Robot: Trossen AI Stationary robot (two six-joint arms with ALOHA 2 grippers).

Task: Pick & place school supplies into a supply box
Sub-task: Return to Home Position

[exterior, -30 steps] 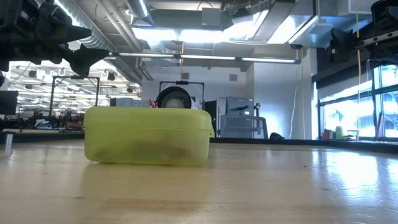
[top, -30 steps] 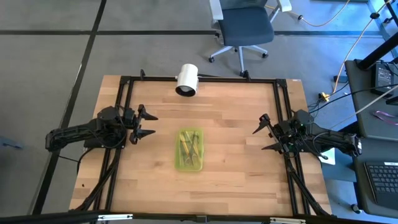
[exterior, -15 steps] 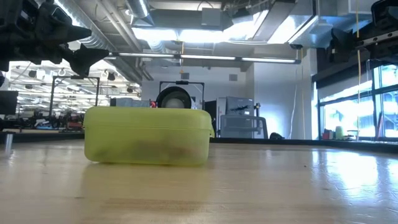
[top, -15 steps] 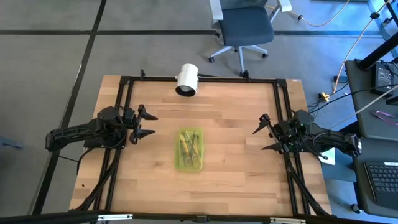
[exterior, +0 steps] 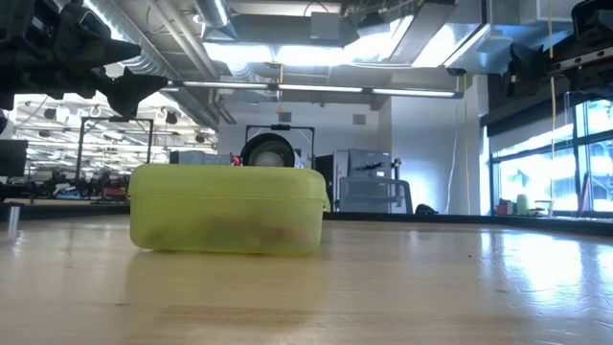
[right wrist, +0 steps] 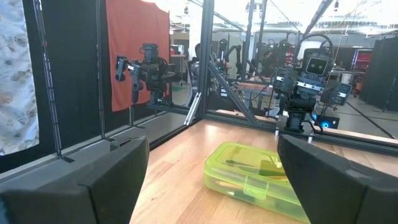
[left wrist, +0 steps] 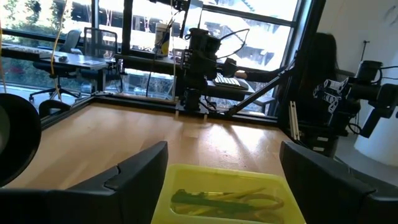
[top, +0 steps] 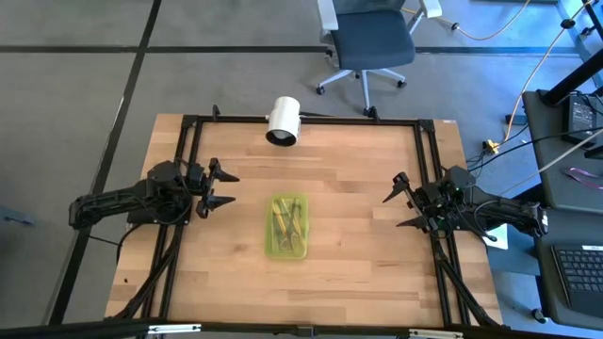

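Supply box [top: 287,226] sits shut mid-table [top: 358,273], left jaws partly open and right jaws wide open, empty, well apart from it; I'd judge it light, stiff, slick plastic, so grip across its narrow width.

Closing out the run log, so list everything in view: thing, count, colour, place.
supply box: one, translucent yellow-green, lid shut, middle of the table.
school supplies: several thin pieces seen through the lid, count cannot be told, inside the box.
white cylinder: one, white with a dark end, at the table's far edge.
table: one, light wood, black rails round it.
office chair: one, grey-blue seat on a white base, on the floor beyond the table.
left gripper: one, dark, partly open and empty, above the table's left side, apart from the box.
right gripper: one, dark, open and empty, above the table's right side, apart from the box.
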